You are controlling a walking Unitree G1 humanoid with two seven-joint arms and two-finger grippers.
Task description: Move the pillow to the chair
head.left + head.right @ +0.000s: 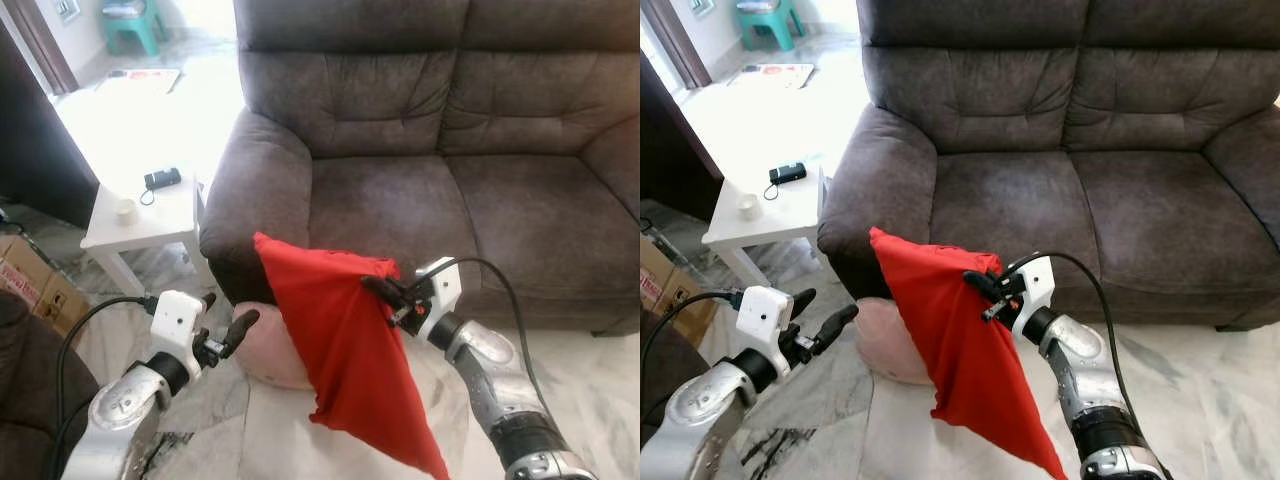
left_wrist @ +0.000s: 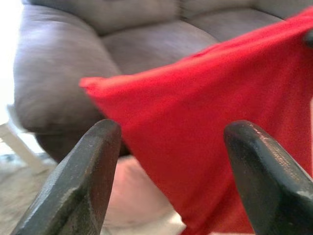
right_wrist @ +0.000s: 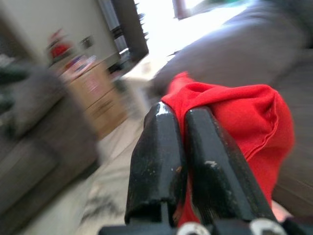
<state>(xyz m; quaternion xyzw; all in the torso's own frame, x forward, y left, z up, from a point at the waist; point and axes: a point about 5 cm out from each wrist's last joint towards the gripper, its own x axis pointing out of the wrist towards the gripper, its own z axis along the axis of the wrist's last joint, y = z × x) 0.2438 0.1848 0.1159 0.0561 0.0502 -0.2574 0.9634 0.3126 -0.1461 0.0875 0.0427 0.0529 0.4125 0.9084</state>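
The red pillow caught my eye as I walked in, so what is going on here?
The robot's right tool is pinched shut on the upper edge of the red pillow, which hangs in the air in front of the brown sofa. The left tool is open, held beside the pillow without touching it. A pink cushion lies on the floor below, and a white side table stands by the sofa's arm.

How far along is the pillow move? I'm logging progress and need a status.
Done: the red pillow is picked up, hanging in the air in front of the sofa. In hand: the right pincer is shut on its upper edge, while the left pincer is open beside it. Left: carrying the pillow to the chair and setting it down.
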